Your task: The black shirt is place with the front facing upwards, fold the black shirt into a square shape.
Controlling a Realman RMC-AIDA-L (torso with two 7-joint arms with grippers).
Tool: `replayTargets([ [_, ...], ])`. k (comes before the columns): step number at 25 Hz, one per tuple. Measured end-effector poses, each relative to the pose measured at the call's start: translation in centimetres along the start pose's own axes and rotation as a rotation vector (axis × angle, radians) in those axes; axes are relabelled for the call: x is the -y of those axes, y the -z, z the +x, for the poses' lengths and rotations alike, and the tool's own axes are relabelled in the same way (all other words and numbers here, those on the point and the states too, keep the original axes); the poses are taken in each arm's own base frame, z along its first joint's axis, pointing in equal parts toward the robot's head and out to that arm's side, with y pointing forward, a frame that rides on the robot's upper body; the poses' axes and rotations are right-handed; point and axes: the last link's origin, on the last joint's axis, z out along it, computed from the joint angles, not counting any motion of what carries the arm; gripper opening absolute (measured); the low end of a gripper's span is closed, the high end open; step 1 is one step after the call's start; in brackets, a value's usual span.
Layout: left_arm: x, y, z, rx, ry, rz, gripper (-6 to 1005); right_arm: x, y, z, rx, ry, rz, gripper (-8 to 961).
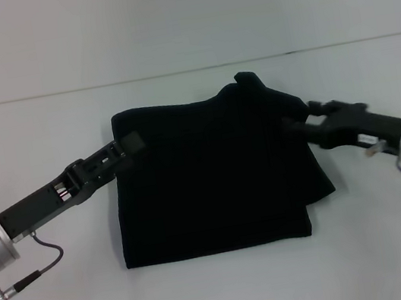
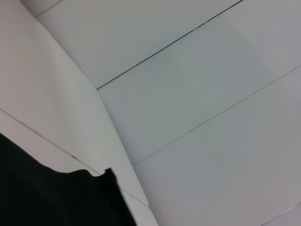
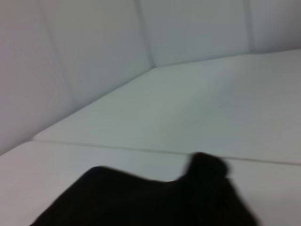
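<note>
No text, label, brand, number or sign could be read in any of the three views. The black shirt point(image 1: 212, 175), at the centre of the head view, showed only plain dark cloth with no lettering or neck label visible. The two arms at the left and right edges of that frame carried no readable markings, only small glowing lights, green on the left and blue on the right, on their silver wrist housings. Both wrist views showed bare white surfaces and a patch of the same unmarked black fabric along their lower edges.
</note>
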Motion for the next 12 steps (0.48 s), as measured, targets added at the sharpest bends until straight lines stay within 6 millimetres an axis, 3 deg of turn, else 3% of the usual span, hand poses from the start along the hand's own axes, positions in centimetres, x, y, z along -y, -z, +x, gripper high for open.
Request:
replayTargets([
  [6, 0.0, 0.0, -0.1, 0.003, 0.002, 0.0, 888, 2.3, 2.2, 0.2, 0.056, -0.05, 0.099, 759],
  [12, -0.1, 0.0, -0.2, 0.008, -0.002, -0.005, 887, 3.5, 3.1, -0.5, 0.081, -0.062, 0.133, 759],
])
